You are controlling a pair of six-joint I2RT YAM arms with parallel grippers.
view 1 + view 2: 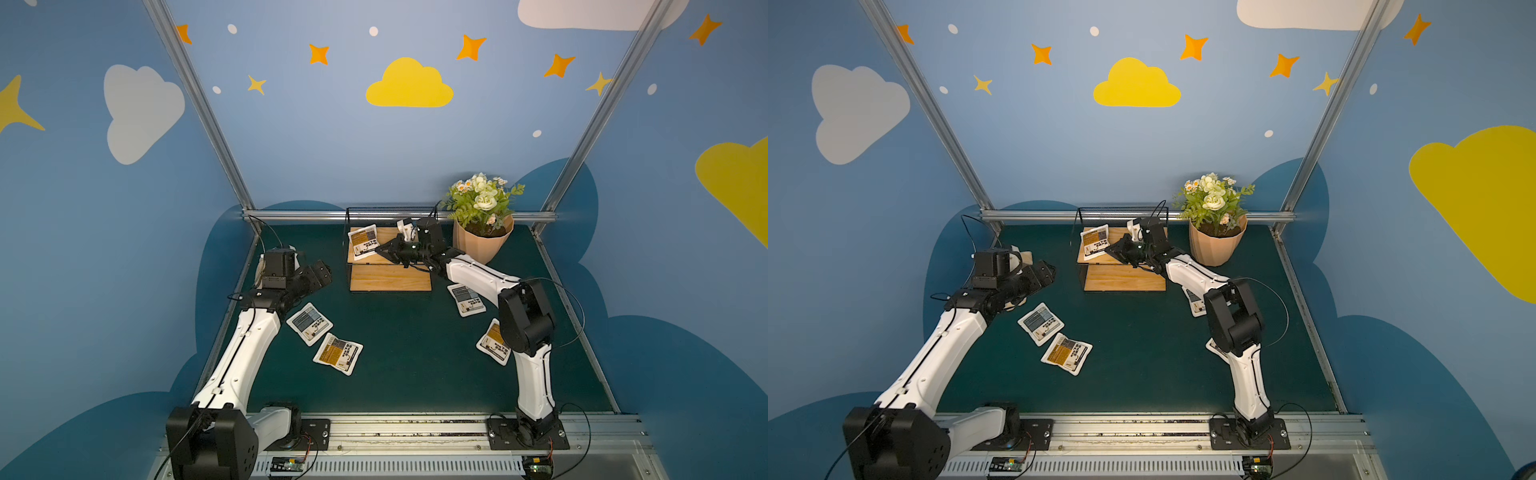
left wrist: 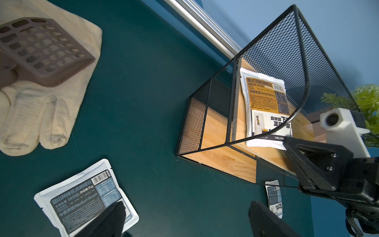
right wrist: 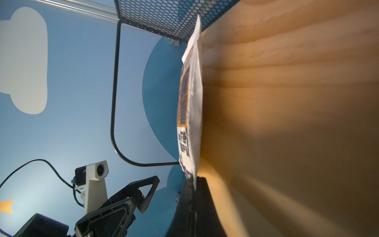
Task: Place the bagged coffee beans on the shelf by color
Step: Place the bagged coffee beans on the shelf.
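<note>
Landmark: shelf [image 1: 390,279], 1 unit, 2 tiers.
Coffee pouches: 5.
Yellow-brown: 3. These are the upper-tier pouch [image 1: 363,242] on the shelf, plus the left yellow pouch [image 1: 337,353] and right yellow pouch [image 1: 492,343] on the table [image 1: 407,353] in front of it.
Grey-blue: 2. The left grey pouch [image 1: 309,323] lies front-left of the shelf, and the right grey pouch [image 1: 465,299] lies near its front-right corner.
Flower pot [image 1: 482,245]: 1, right of the shelf.
Glove [image 2: 82,41]: 1, left of it.
Brown perforated scoop [image 2: 41,51]: 1, on the glove.

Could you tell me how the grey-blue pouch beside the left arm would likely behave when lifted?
The grey-blue pouch looks puffy with flat seams, so it probably sags if held by an edge. Its glossy film may slip. It lies flat, unlikely to roll.
</note>
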